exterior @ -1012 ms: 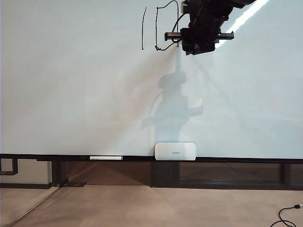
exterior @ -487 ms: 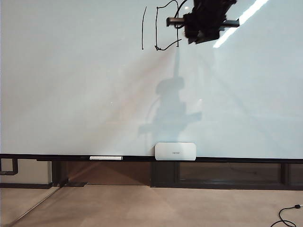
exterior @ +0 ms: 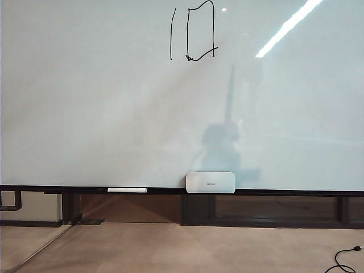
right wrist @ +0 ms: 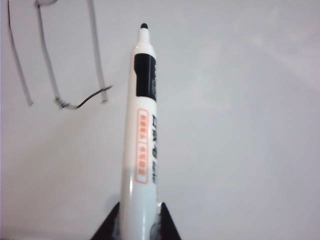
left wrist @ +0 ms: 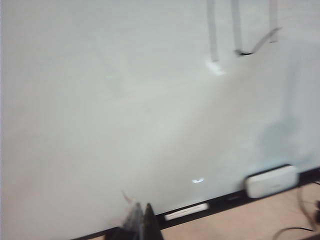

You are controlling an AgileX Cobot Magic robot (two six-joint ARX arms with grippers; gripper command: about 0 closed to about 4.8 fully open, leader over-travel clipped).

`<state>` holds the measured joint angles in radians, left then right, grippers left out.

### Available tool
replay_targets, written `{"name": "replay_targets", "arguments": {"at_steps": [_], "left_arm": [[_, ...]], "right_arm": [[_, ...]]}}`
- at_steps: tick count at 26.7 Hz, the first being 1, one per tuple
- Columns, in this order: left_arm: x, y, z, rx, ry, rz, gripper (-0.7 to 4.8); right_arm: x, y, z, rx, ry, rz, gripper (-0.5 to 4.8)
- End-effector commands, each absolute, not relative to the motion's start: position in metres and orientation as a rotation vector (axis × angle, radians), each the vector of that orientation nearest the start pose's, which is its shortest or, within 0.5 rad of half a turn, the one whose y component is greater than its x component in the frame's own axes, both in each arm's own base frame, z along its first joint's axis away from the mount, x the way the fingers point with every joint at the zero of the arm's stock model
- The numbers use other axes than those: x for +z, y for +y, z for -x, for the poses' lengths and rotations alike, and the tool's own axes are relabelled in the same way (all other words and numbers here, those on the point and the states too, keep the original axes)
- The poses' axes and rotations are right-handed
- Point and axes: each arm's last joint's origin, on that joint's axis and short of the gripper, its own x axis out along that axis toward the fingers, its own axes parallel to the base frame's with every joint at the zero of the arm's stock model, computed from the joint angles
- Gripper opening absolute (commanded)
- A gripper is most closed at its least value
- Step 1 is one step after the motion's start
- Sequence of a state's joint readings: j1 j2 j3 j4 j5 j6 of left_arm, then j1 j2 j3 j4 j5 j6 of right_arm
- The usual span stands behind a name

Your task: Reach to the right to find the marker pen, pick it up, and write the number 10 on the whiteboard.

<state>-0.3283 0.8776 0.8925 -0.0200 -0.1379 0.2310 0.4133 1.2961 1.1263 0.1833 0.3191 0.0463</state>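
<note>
Gone from the exterior view is the right arm that hung by the number 10 [exterior: 193, 31] high on the whiteboard [exterior: 85, 114]. Along its dark rail [exterior: 284, 191] lie a long white marker [exterior: 127, 190], then a white box [exterior: 210, 182]. Left hand [left wrist: 141, 222]: pinched together, empty. Right hand [right wrist: 135, 220] clamps the marker pen [right wrist: 141, 135], tip off the board.

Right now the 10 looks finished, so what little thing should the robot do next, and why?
Probably carry the marker pen away from the board. The number 10 stands complete on the whiteboard, and the right gripper, its jaws clamped on the pen, holds the tip off the board. The left gripper looks idle.
</note>
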Motion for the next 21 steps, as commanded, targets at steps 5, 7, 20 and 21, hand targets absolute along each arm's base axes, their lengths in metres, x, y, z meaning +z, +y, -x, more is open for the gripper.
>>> {"name": "replay_targets", "arguments": {"at_steps": [5,7,20,21], "left_arm": [[0.365,-0.056,-0.181,-0.134,0.053,-0.155,-0.06],[0.362,-0.055,-0.180,-0.116,0.060,-0.127,-0.06],[0.292,-0.038,-0.136,-0.059,0.042,0.069,-0.06],[0.278,-0.039,-0.137,-0.057,0.064,0.096,-0.06]], "right_arm": [[0.376,0.086,-0.232,0.068,-0.011,-0.034,-0.02],[0.372,0.083,-0.224,0.068,0.000,-0.030,-0.02],[0.300,0.065,-0.178,0.103,0.060,-0.132,-0.02],[0.291,0.064,-0.176,0.103,0.065,-0.143,-0.02]]}}
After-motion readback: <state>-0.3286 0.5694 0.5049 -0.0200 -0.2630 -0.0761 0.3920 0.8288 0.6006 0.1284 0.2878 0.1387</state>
